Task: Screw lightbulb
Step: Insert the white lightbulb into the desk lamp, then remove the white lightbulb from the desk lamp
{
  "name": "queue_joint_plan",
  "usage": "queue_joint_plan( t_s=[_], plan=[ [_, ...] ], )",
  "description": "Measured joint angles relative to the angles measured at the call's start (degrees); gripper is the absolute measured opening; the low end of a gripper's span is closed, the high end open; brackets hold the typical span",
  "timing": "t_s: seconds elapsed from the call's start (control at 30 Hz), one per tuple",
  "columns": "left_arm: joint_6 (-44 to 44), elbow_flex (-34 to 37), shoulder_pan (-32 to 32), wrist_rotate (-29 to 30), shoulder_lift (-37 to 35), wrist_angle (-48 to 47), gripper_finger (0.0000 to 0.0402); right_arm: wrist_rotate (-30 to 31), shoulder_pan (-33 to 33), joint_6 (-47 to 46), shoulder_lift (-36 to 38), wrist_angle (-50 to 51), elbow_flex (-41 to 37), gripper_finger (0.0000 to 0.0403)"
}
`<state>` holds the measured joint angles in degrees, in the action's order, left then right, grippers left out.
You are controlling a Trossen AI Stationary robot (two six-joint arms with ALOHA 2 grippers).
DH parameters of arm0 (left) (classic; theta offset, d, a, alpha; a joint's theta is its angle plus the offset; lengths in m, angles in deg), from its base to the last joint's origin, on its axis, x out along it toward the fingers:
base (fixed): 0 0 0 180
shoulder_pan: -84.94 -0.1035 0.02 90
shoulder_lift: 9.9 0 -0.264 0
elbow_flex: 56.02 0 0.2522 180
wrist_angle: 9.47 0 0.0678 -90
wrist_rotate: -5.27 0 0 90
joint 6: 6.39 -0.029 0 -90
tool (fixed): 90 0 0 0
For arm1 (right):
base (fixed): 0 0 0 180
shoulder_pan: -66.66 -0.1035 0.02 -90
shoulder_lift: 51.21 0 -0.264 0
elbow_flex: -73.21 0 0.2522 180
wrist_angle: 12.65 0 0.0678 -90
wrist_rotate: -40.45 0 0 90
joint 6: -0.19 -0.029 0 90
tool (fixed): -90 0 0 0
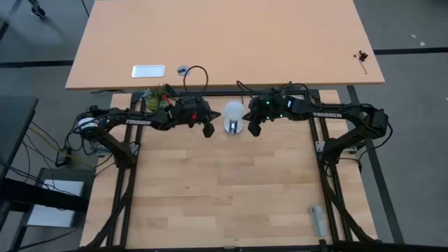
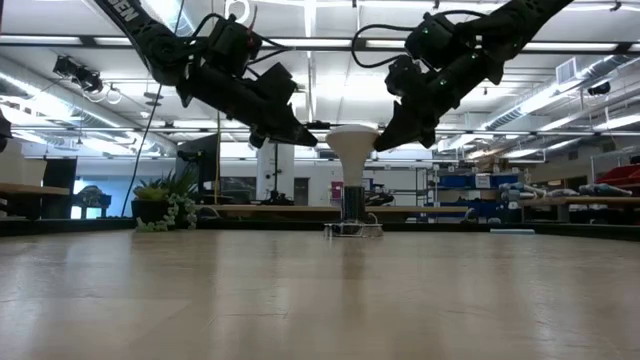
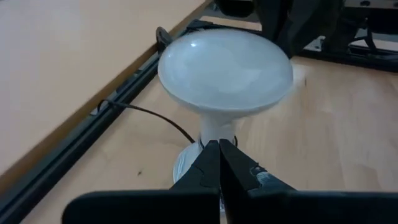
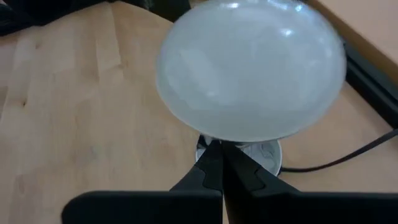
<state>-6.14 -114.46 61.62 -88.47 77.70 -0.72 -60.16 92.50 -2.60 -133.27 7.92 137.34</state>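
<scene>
Silver socket disc [image 4: 261, 152] with black cord [image 3: 152, 117] on wooden table [image 1: 231, 189]

One camera looks straight down over both arms; another sits level at tabletop height, facing the room. Each wrist camera peers closely past its closed dark fingertips, and all share the white, round-globed lightbulb [image 1: 234, 112] just ahead of them.

Frosted white pear-shaped glass lightbulb [image 1: 234, 111] is showing pale grey sheen. Round silver metal socket disc [image 4: 264, 151] is trailing a thin black cord [image 3: 152, 116]. Light wooden plank table [image 1: 231, 189] is showing blond striped grain.
</scene>
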Motion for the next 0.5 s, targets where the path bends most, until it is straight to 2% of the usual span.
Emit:
queue_joint_plan(
  t_s=[0.33,0.5],
  plan=[
    [1.76,3.43,0.27,0.31,0.0,1.65,0.0,-0.07,-0.04,-2.16,0.39,4.58,0.0,0.0034],
    [3.91,8.95,1.24,-1.45,0.0,11.33,0.0,0.24,-1.69,-2.16,2.88,6.44,0.0,0.0049]
  ],
)
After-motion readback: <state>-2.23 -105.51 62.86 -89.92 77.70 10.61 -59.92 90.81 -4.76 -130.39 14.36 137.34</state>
